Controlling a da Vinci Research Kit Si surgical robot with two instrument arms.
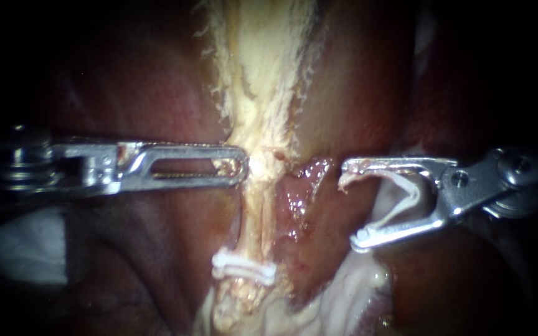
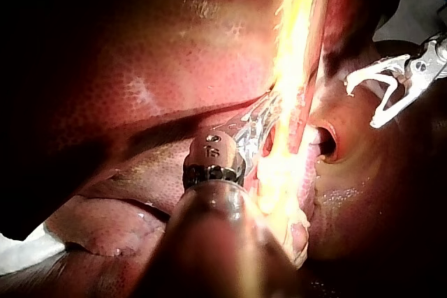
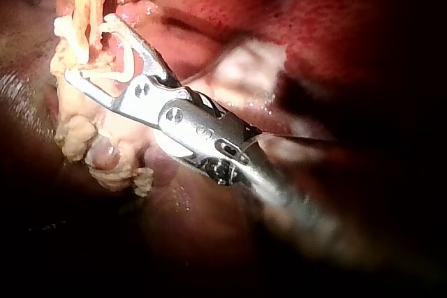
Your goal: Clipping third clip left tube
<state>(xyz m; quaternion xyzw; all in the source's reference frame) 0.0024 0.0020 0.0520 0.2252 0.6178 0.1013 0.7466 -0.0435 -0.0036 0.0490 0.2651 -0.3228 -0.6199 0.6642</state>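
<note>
The left hand [image 1: 239, 165], narrow, clamps the left tube [image 1: 255, 211]. Just beside it the right hand [image 1: 350, 205] stands wide, holding a white clip [image 1: 413, 193] clear of the tube.

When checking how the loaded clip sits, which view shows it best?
The endoscope view: the clip shows whole and side-on, spread in a V within the right instrument. The left wrist view shows it small and distant; the right wrist view shows only part, overlapping the pale tube.
</note>
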